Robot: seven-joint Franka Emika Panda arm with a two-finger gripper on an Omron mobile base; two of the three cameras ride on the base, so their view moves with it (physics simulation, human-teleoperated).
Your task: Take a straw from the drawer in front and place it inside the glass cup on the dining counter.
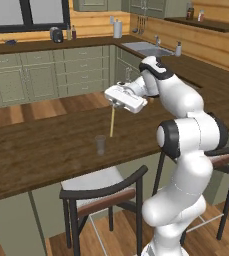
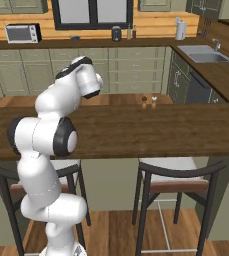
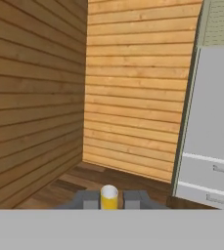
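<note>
I hold the straw (image 1: 111,122) in my gripper (image 1: 117,103). My 2 fingers (image 3: 88,199) squeeze it near its top end, and in the hand view that yellow end (image 3: 108,197) sits right between them. The rest of the straw hangs down from my gripper, almost straight, over the dark brown bench (image 1: 31,150).

The glass cup (image 1: 100,145) stands on the bench, just below the straw's bottom tip and a little to one side. The tip is near the cup's rim but not inside it yet, I think.

The straw looks very thin and light. It will be easy to carry, but it can slip or swing if I move fast. It looks stiff, not floppy. Holding it near the top is good, because the long free part can go into the cup first.

The cup is small, clear and hard to see. It may tip if the straw pushes its rim. So I should line the tip up over the middle, go down slowly, then let go.
</note>
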